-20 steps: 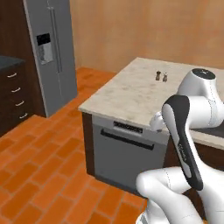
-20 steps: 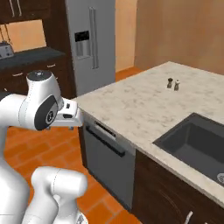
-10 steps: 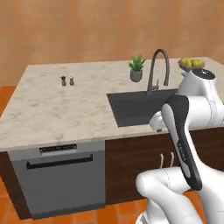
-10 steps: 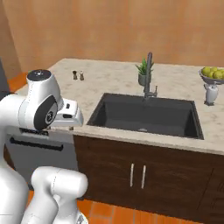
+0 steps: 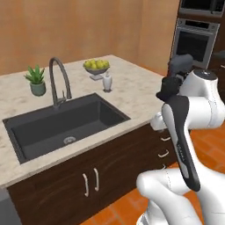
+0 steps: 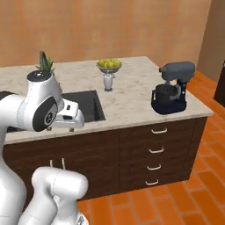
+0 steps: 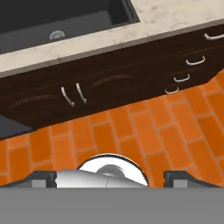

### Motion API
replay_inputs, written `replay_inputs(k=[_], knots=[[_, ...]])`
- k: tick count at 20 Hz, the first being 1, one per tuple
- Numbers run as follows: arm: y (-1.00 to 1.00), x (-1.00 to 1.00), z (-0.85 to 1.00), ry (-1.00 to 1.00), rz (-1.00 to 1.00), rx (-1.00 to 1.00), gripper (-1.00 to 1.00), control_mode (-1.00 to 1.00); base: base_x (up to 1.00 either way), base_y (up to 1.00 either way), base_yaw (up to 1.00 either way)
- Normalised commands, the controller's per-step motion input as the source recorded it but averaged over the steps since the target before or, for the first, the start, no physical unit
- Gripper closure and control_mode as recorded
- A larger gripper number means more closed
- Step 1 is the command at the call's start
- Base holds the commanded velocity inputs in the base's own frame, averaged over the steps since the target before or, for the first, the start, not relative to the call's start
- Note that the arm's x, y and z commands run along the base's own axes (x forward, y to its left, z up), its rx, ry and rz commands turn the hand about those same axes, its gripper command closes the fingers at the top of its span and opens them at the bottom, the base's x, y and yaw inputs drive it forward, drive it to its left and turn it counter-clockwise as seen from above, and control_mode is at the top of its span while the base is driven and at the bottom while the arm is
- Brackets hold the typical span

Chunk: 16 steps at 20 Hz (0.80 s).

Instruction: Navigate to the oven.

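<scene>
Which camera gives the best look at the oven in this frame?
The left base view: the oven stands at the upper right, steel front, dark door window and bar handle visible, partly cut by the arm. The right base view looks at the island counter and stand mixer; the hand view at cabinets and floor.

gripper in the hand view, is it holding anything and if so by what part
Nothing is held. In the hand view the gripper is open: its two dark fingertips stand wide apart, with part of my own white body, brick floor, cabinet doors and the sink counter beyond them.
</scene>
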Motion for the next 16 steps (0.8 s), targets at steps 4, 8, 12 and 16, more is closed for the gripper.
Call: replay_inputs(k=[4, 8, 12, 16], knots=[[0.00, 0.00, 0.00, 0.00, 0.00, 0.00, -1.00, 1.00, 0.93, -1.00, -0.13], [0.00, 0.00, 0.00, 0.00, 0.00, 0.00, -1.00, 1.00, 1.00, -1.00, 0.00], [0.00, 0.00, 0.00, 0.00, 0.00, 0.00, -1.00, 1.00, 0.89, -1.00, -0.07], [0.00, 0.00, 0.00, 0.00, 0.00, 0.00, -1.00, 1.00, 0.67, -1.00, -0.16]])
